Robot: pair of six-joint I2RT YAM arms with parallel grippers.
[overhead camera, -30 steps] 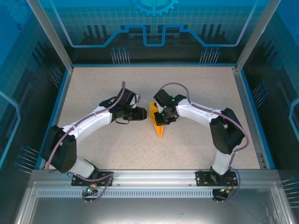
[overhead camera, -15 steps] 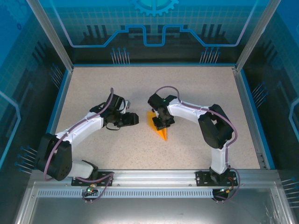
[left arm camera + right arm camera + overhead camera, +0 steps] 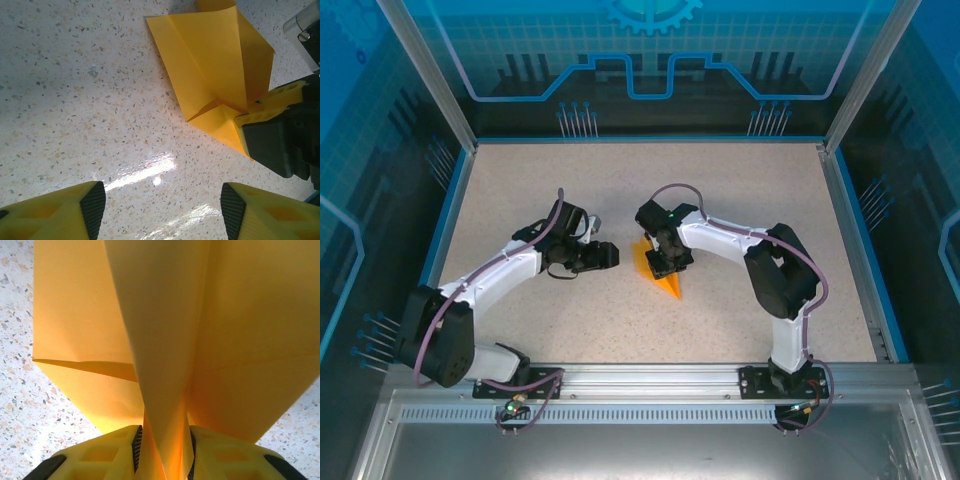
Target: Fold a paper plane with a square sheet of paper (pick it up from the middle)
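Observation:
The paper plane [image 3: 667,283] is an orange-yellow pointed dart lying on the speckled table, its tip toward the near side. In the right wrist view its raised middle fold [image 3: 160,315] stands between the pads of my right gripper [image 3: 162,450]. Those jaws are parted a little and the fold has sprung open in the gap. From above, the right gripper [image 3: 665,264] sits over the plane's middle. My left gripper [image 3: 610,255] is a short way left of the plane, open above bare table [image 3: 162,207]. The left wrist view shows the plane [image 3: 210,65] with the right gripper's fingers [image 3: 272,100] at its middle fold.
The speckled table [image 3: 570,180] is walled by a blue rim [image 3: 645,139] at the back and aluminium posts at the corners. Both arms reach in from the near edge and meet around the middle.
The left gripper has drawn back to the left, away from the plane, and widened. The right gripper stayed nearly in place over the plane, and its jaws have parted.

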